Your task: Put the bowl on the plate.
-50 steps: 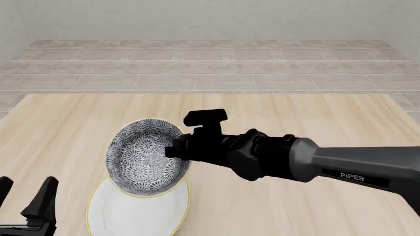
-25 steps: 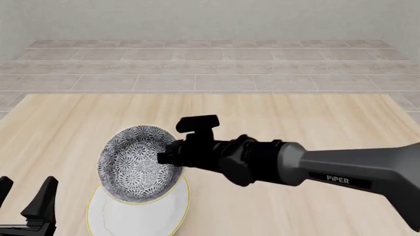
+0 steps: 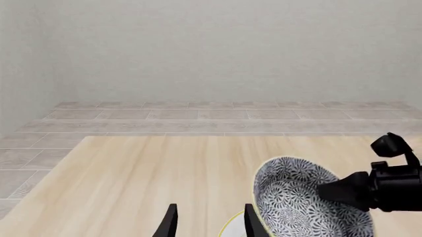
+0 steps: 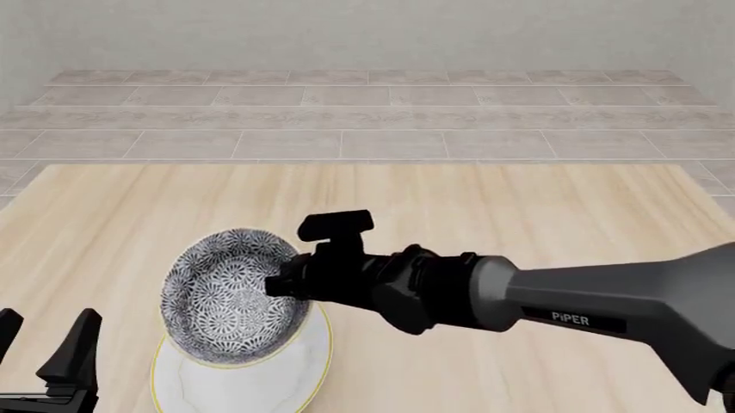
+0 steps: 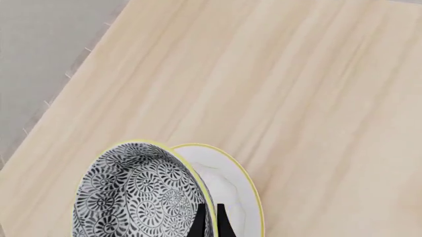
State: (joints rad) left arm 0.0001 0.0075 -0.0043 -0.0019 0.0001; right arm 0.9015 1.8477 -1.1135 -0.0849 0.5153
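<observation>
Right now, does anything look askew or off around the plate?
The bowl is tilted, its opening tipped toward the camera instead of sitting level. The right pincer pinches its rim and holds it over the plate; whether its base touches, I cannot tell. Nothing looks spilled or damaged.

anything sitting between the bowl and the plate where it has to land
Nothing visible. The right gripper holds the bowl by its rim, tilted over the plate, whose white surface shows bare. The left gripper stands open off to the side.
</observation>
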